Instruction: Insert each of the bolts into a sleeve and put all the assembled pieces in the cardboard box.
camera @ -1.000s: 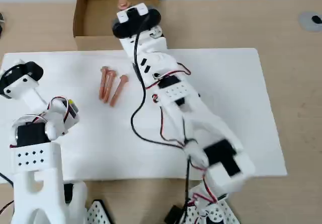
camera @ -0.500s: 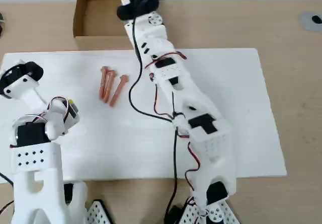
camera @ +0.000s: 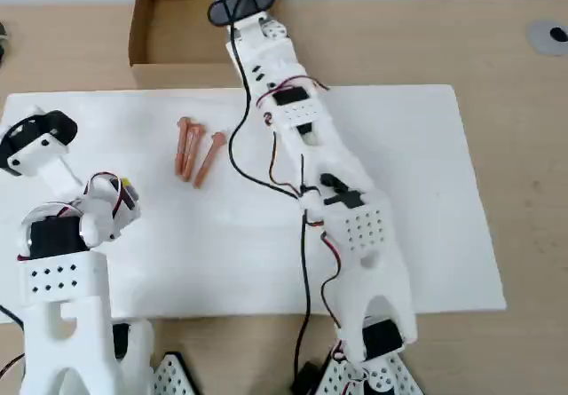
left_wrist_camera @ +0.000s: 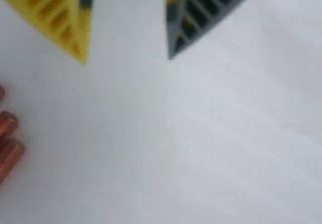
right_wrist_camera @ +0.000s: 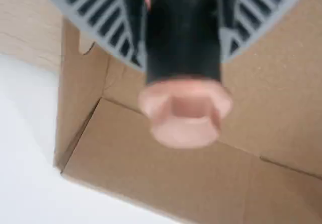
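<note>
Clamped in the right gripper [right_wrist_camera: 181, 63] above the far cardboard box [camera: 169, 31]: black sleeve [right_wrist_camera: 183, 27] with bolt [right_wrist_camera: 185, 113] inside. Left of centre on the white sheet [camera: 399, 146]: loose bolts [camera: 197, 151]. Near left: left gripper [left_wrist_camera: 126, 59], parted, holding nothing.

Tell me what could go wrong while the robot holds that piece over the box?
1. The right gripper grips the black sleeve, and the bolt hangs head-down from it, so the bolt might slide out.
2. The piece hangs near a wall of the cardboard box, so on release it could clip the wall.
</note>
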Action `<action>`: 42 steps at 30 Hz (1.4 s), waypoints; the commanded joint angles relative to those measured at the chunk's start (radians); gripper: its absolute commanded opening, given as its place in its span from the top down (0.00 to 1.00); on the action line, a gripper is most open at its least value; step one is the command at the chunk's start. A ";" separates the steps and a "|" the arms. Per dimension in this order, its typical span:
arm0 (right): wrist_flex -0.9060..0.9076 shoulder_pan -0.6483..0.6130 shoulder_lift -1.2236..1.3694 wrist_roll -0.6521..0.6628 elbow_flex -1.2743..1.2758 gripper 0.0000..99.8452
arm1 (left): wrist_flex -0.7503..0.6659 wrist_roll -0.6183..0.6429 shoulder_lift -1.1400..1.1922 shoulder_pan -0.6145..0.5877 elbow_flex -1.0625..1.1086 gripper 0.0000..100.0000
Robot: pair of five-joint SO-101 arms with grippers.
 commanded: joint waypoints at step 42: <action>1.646 -0.019 -0.760 -0.161 -0.266 0.79 | 0.212 -0.295 0.008 -0.005 -0.106 0.88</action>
